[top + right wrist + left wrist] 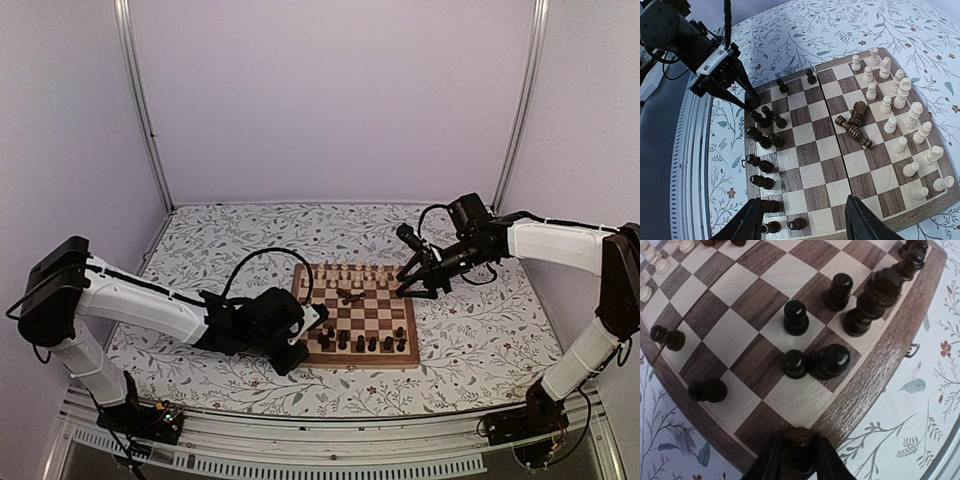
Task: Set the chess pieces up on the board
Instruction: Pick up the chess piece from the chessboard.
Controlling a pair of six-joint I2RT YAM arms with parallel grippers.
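We see the left fingers pinching a dark flat-topped piece at the near left corner of the board, mid-surface. The right fingers hang spread wide and hold nothing by the board's right edge. Cream pieces line the far rows, and two dark pieces lie toppled mid-board.

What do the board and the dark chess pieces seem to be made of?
The board looks like wood: grain lines run through the squares and rim, with a smooth satin finish. The dark pieces look like turned wood, stained near-black, with soft highlights; plastic cannot be ruled out.
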